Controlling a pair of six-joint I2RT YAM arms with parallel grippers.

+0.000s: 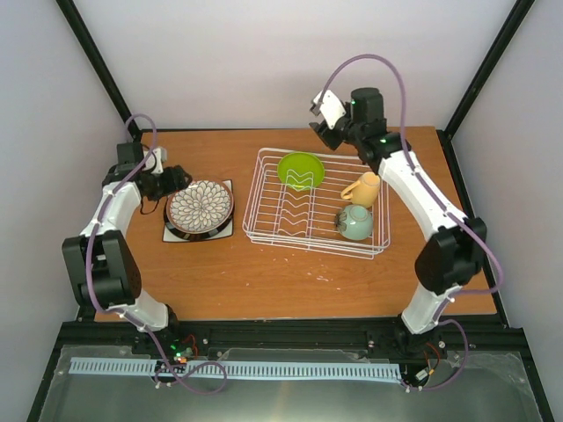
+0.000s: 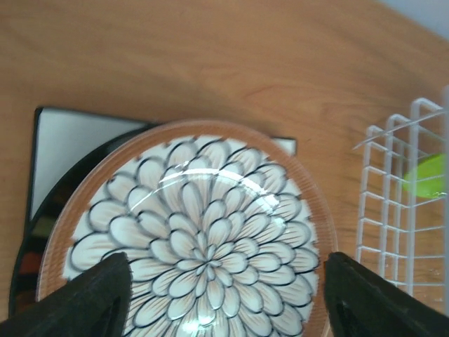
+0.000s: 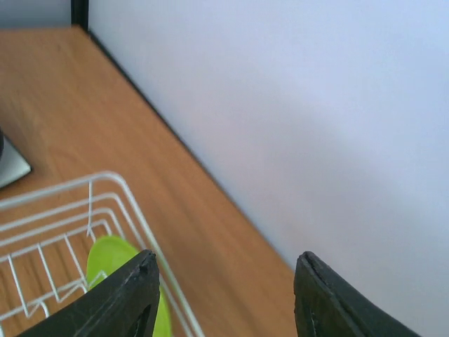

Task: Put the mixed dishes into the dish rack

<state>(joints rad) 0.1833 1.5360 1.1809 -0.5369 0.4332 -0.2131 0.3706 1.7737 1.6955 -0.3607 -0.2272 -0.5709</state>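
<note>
The white wire dish rack (image 1: 264,198) stands mid-table. In it are the lime-green plate (image 1: 300,169) on edge, the pale yellow mug (image 1: 363,187) and the pale mint mug (image 1: 355,223). Left of the rack, the petal-patterned plate (image 1: 201,207) lies on the dark-rimmed plate (image 1: 177,228), which lies on the white square plate (image 1: 171,236). My left gripper (image 1: 174,184) is open and empty at the stack's far left edge. In the left wrist view its fingers straddle the petal plate (image 2: 203,232). My right gripper (image 1: 324,132) is open and empty, raised above the rack's far edge.
The left wrist view shows the square plate's corner (image 2: 70,133), the dark rim (image 2: 31,242) and the rack's end (image 2: 393,203). The right wrist view shows the rack's rim (image 3: 105,177), the green plate (image 3: 109,256) and the back wall (image 3: 316,105).
</note>
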